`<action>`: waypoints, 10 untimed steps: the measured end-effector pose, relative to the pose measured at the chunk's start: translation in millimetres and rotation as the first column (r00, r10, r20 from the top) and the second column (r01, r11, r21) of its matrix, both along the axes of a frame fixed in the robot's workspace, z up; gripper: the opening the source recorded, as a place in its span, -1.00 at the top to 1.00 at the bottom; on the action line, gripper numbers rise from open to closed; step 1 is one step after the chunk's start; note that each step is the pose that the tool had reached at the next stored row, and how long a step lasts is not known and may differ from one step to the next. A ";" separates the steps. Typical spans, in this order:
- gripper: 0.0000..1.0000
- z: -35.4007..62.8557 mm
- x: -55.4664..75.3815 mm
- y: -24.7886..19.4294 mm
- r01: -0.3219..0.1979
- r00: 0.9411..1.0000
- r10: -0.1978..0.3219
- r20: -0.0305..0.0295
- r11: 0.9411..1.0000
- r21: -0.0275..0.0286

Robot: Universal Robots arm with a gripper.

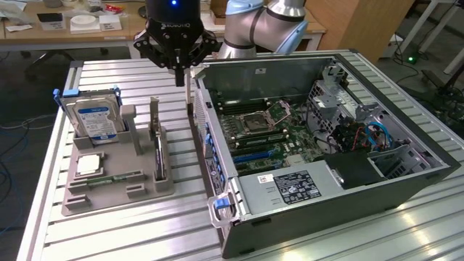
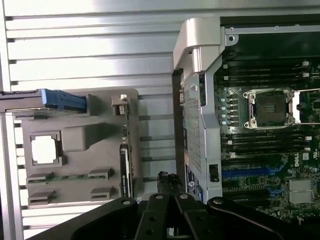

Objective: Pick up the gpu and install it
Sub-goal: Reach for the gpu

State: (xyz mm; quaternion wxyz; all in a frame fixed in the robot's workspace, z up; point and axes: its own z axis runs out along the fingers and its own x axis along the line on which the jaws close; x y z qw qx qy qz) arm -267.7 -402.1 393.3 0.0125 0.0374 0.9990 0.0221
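Gpu [image 1: 156, 149] is what we find standing on its long edge in a slot of the grey holder [image 1: 116, 157], in the left half of the exterior view, a little above mid-height of the frame. Its silver end bracket [image 1: 154, 109] points upward at the far end of the card. Nothing is touching the card.

We see the gripper [image 1: 179, 81] in the upper middle of that frame. Its dark fingers are pressed together and pointing down, with nothing between them. It hangs over the strip of slatted metal table [image 1: 123, 228] between the holder and the open computer case [image 1: 312, 212]. It sits above the bracket, a little to the exterior view's right, and apart from it.

In the wrist view we look down on the card's thin edge [image 2: 124, 167] in the holder [image 2: 85, 137], near the closed fingertips [image 2: 167, 181].

Sharing the holder are a silver hard drive [image 1: 94, 120] with a blue-and-white label, upright toward the exterior view's left. A square processor chip [image 1: 88, 163] lies flat in front of the drive. A narrow green memory stick [image 1: 116, 178] lies near the chip.

The case fills the right half of the exterior frame, lying on its side with the green motherboard [image 1: 272, 128] exposed. We cannot make out which slot on the board is meant for the card.
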 end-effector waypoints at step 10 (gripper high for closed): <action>0.79 0.0 -14.5 -0.9 0.000 1.000 0.000 0.000 1.000 0.000</action>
